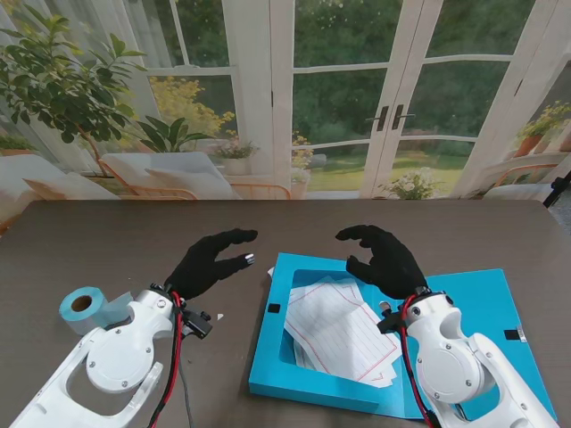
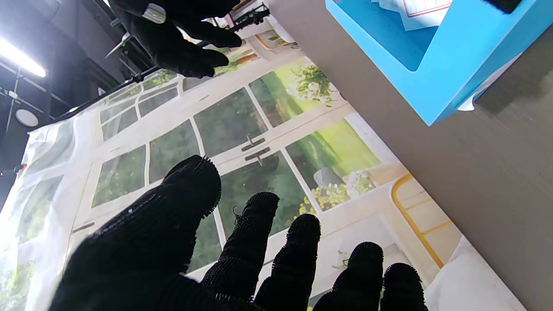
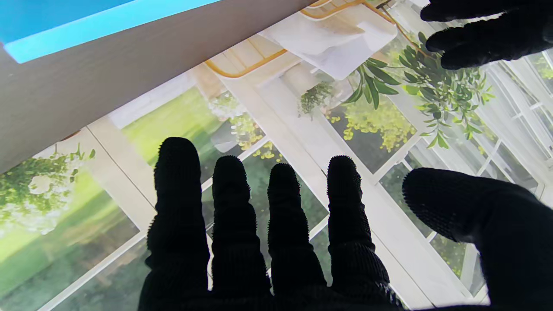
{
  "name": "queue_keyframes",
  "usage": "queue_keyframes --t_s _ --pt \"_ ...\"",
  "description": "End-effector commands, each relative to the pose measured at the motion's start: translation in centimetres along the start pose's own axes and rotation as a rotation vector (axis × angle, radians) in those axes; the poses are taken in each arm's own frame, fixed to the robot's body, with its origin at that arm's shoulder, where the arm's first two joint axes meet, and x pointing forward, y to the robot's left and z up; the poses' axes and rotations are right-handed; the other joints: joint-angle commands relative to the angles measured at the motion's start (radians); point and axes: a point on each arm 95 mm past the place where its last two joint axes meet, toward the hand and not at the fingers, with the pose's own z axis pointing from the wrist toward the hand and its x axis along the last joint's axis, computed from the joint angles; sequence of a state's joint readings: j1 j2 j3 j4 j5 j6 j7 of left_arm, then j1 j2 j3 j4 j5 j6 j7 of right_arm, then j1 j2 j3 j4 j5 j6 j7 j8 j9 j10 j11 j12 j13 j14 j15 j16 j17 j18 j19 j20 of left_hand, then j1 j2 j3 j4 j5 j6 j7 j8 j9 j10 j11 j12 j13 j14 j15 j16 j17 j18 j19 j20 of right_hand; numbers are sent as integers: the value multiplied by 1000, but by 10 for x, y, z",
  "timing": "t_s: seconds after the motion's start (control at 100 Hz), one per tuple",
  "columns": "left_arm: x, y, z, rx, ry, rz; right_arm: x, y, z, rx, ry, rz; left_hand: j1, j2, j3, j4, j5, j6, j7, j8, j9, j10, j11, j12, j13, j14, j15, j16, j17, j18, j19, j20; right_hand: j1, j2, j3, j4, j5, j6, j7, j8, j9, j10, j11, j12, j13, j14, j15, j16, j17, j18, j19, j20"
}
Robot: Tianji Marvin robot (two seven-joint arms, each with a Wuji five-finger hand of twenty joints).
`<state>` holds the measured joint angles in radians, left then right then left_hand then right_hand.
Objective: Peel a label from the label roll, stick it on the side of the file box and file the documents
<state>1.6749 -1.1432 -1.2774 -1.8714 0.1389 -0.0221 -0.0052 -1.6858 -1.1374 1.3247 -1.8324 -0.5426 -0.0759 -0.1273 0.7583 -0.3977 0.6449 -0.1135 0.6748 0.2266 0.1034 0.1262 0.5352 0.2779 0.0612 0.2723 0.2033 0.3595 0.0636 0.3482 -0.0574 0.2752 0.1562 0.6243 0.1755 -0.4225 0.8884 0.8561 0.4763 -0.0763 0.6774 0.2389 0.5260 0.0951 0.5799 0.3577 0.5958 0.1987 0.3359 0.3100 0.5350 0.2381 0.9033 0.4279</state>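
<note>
A blue file box lies open on the table's middle, its lid flat to the right. White lined documents rest inside it. A blue label roll sits at the near left. My left hand hovers open between the roll and the box, fingers spread and holding nothing. My right hand hangs open over the box's far edge, empty. In the left wrist view, my left hand points past a box corner. My right hand shows spread fingers in the right wrist view.
The dark wooden table runs back to a printed backdrop of garden doors and plants. A small white scrap lies beside my left wrist. A black tab sits on the lid's right edge.
</note>
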Motion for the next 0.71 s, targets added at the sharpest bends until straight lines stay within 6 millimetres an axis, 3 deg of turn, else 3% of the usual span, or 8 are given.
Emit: queue_keyframes --t_s 0.0,0.25,0.7 --pt "1 7 -3 -29 10 -15 10 6 -16 20 15 9 -34 -31 -24 24 -29 -34 -16 -11 -40 -34 -15 -16 -26 -28 -15 -13 -18 -57 -30 -13 14 -4 -9 26 4 -34 -19 -3 -16 -41 -23 -6 -34 -27 -24 -13 -417 -10 -32 -14" --pt "0 13 -6 -10 45 -16 6 6 -30 52 47 38 -36 -43 -34 23 -45 -62 -25 -20 -54 -47 -16 -25 -36 -36 -18 -23 -28 -59 -37 -28 -15 14 -19 12 -80 -76 -63 -20 -86 -73 -75 -18 -98 -53 -97 -37 -456 -24 -143 -15" --pt "-1 15 -10 -20 37 -15 5 2 -35 56 47 50 -37 -39 -41 25 -33 -56 -17 -21 -54 -50 -11 -31 -40 -39 -17 -30 -33 -59 -40 -45 -19 17 -12 1 -81 -79 -64 -25 -83 -70 -79 -19 -91 -50 -117 -34 -443 -24 -203 23"
